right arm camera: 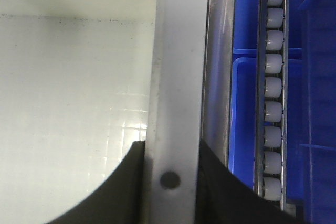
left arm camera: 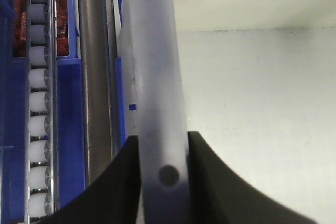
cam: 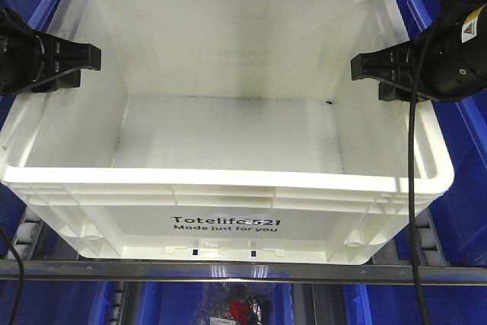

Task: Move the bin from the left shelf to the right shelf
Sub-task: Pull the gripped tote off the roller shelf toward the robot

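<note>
White plastic bin (cam: 228, 222) sits empty on roller counter (right arm camera: 273, 108): likely stiff, light, slick-walled. Both left jaws and right jaws clamped across opposite side rims; best hold, lift level.

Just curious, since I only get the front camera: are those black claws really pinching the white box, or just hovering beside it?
Observer: Pinching. The left wrist camera shows the left gripper astride the bin, with its left wall filling the gap between the jaws.
Visitor: And the claw on the other side?
Observer: Same. In the right wrist camera, the right gripper has one jaw inside the right wall and one outside, both pressed against it.
</note>
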### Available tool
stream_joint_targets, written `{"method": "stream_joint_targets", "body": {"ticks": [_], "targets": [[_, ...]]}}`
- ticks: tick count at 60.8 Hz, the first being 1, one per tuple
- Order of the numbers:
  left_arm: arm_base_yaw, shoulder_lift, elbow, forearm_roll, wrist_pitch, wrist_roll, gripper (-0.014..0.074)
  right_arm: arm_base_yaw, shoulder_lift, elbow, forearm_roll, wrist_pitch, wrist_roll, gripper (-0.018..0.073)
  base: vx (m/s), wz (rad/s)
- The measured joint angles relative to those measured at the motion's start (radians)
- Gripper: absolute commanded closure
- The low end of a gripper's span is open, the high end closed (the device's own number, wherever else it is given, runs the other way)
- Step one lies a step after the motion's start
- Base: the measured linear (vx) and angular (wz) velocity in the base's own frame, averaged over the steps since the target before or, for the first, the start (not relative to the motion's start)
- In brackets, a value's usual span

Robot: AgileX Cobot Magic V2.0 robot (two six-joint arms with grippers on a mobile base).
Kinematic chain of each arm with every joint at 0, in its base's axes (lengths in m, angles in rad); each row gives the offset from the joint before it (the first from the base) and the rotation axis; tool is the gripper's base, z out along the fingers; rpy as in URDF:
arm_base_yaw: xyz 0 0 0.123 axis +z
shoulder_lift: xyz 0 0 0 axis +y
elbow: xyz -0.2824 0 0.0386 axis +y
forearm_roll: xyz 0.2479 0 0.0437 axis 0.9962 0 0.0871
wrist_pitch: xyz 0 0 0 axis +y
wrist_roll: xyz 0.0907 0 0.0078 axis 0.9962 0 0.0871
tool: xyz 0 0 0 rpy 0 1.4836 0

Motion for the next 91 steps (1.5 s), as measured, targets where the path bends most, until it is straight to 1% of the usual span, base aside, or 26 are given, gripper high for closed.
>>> {"method": "stream_joint_targets", "body": {"ticks": [6,13,22,33,91], "targets": [[0.000,-0.029,0.033,-0.002,-0.023,0.000,0.0603,0.000,-0.030,0.037,0.005,-0.024,0.000,0.0568,0.00,0.00],[-0.003,-0.087,0.107,-0.014,-0.062,-0.008,0.0603,0.005,-0.078,0.097,0.015,-0.051,0.000,0.0568,0.00,0.00],[-0.003,-0.136,0.167,-0.031,-0.096,-0.020,0.0603,0.006,-0.107,0.122,0.023,-0.059,-0.003,0.0568,0.00,0.00],[-0.003,-0.144,0.175,-0.034,-0.117,-0.023,0.0603,0.006,-0.110,0.123,0.021,-0.068,-0.003,0.0568,0.00,0.00],[-0.003,-0.146,0.175,-0.032,-0.121,-0.023,0.0603,0.006,-0.110,0.123,0.021,-0.071,-0.003,0.0568,0.00,0.00]]}}
